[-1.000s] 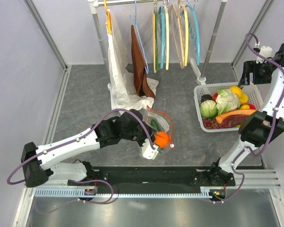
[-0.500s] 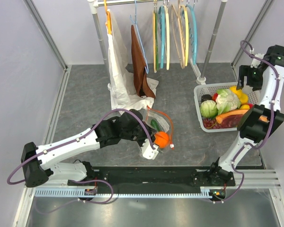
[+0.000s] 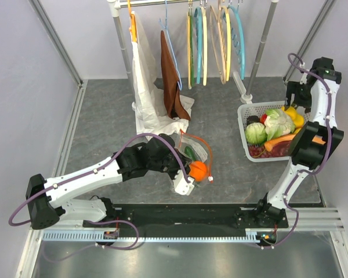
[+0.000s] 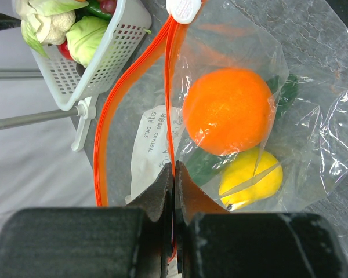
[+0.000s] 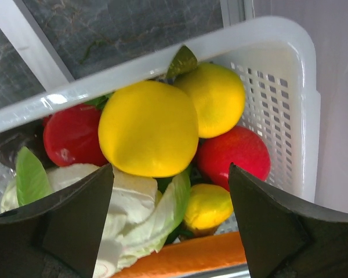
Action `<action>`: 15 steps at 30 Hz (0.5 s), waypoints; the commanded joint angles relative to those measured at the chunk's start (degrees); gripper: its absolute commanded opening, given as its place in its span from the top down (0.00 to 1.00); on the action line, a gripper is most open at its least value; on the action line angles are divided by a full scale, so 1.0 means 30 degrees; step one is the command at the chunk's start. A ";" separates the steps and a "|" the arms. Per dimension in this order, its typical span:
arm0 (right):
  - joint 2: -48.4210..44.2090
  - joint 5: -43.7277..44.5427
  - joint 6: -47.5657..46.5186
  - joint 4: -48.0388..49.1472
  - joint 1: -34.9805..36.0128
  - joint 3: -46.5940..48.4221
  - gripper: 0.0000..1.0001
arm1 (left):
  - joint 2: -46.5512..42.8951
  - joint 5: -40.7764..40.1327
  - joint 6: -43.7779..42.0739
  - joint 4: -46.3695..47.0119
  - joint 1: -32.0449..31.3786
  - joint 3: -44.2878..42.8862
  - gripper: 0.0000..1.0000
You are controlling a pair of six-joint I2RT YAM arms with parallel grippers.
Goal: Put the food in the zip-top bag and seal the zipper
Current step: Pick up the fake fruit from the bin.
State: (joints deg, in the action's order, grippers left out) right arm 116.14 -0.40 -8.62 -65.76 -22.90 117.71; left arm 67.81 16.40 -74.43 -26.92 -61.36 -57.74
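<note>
Inside clear crinkly zip-top plastic pouch (image 4: 313, 116), standing on grey table (image 3: 104, 116): round orange toy fruit (image 4: 227, 111), small yellow toy fruit (image 4: 249, 179) touching it, dark green cucumber (image 4: 287, 92) behind both. Pinched tight by left gripper (image 4: 174, 174) — thin orange-red zipper strip (image 4: 107, 127), its two tracks parted along pouch mouth. Over white slatted plastic basket (image 5: 278, 35) — right gripper (image 5: 169, 174), jaws spread wide above large yellow fruit (image 5: 148, 127), not closed on it.
</note>
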 commanded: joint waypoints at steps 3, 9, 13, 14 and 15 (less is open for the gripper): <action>0.0047 0.2272 0.1819 0.2024 0.0512 -0.0447 0.12 | -0.0104 -0.0106 -0.0296 -0.0080 0.0035 -0.0500 0.98; 0.0574 0.2538 0.2346 0.2319 0.0600 -0.0740 0.12 | 0.0043 -0.0194 -0.0442 -0.0548 0.0064 -0.0735 0.98; 0.0809 0.2421 0.2581 0.2612 0.0600 -0.1180 0.09 | 0.0042 -0.0136 -0.0384 -0.0666 0.0064 -0.0823 0.98; 0.0954 0.2333 0.2610 0.2612 0.0629 -0.1325 0.09 | 0.0014 -0.0136 -0.0384 -0.0724 0.0064 -0.0852 0.98; 0.0985 0.2303 0.2698 0.2641 0.0601 -0.1414 0.09 | 0.0071 -0.0136 -0.0413 -0.0754 0.0035 -0.0882 0.98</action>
State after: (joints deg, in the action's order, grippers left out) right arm 117.51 5.02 -2.50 -59.11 -20.91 114.78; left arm 67.83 16.36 -74.43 -27.79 -61.36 -57.80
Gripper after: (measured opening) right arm 0.906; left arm 0.033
